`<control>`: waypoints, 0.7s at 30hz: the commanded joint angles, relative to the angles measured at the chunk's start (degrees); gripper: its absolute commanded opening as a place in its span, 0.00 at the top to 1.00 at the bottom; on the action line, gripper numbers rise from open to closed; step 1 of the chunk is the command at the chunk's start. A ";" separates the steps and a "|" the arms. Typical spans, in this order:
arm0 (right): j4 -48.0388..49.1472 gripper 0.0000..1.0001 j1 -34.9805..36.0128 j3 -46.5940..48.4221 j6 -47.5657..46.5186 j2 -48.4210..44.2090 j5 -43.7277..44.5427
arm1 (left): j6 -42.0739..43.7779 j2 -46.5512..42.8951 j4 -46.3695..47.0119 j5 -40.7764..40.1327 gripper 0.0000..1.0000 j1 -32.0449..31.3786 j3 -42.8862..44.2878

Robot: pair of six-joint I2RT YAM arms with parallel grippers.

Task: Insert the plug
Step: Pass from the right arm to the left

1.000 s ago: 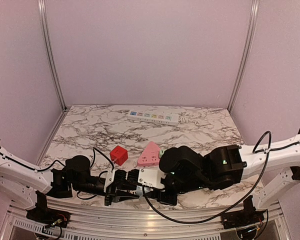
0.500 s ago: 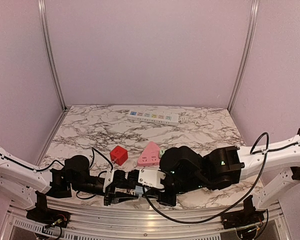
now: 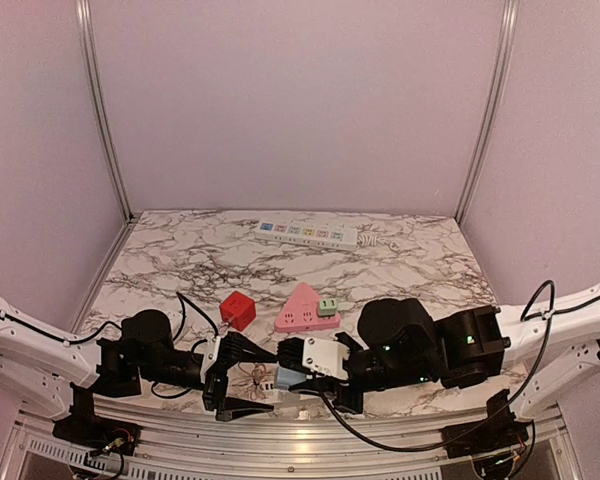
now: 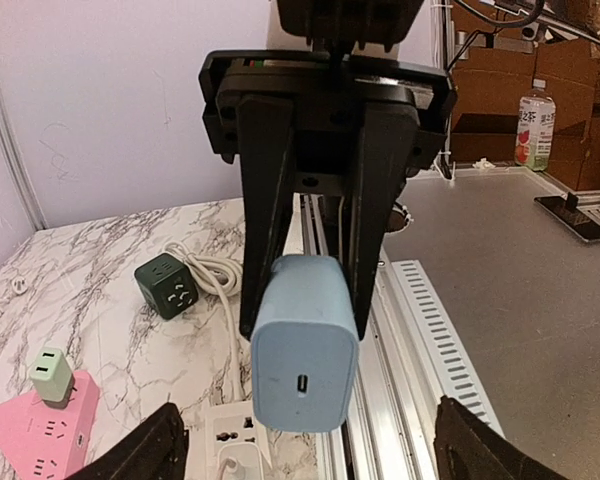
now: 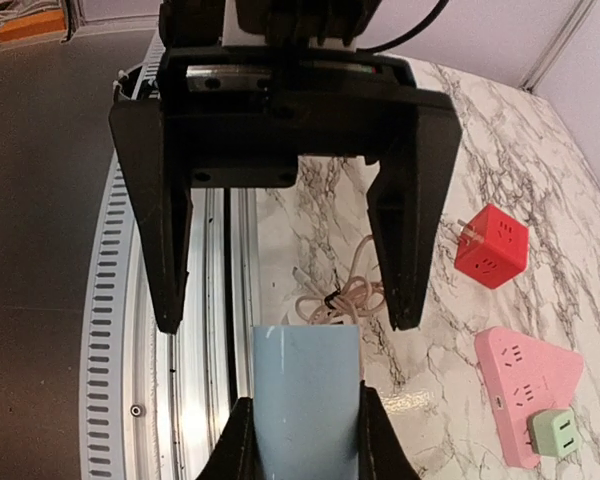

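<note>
From above: right hand (image 3: 283, 370) clamped on the blue plug (image 3: 284, 380) over the near edge of the bench (image 3: 410, 270), left hand (image 3: 269, 379) spread wide, facing it. Left wrist: plug pinched between the opposite fingers. Right wrist: same grip; left hand's fingers apart, clear of the plug.

Red cube socket (image 3: 238, 310) and dark green cube (image 4: 163, 286) (white cord (image 4: 215, 270) beside it) rest on marble table (image 3: 400, 265).

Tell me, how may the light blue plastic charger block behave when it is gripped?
The light blue plastic charger block looks rigid, so it probably will not bend between the jaws. Its smooth faces and rounded edges suggest it may slip or twist. It seems small and probably light.
</note>
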 commanded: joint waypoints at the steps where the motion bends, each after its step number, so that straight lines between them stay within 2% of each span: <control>1: 5.90 1.00 -0.24 0.53 -0.65 -0.09 -0.35 | -0.85 1.14 2.20 0.95 0.13 -0.18 0.44; 5: 6.92 1.00 -0.23 0.51 -0.49 1.36 -1.09 | -0.93 1.09 2.18 0.93 0.16 -0.18 0.45; 13: 7.72 1.00 -0.23 1.12 -0.56 2.87 -1.32 | -0.94 1.22 2.18 1.45 0.37 -0.18 0.54; 21: 7.37 1.00 -0.23 1.36 -0.48 3.44 -1.92 | -0.97 0.74 2.18 1.14 0.38 -0.18 0.32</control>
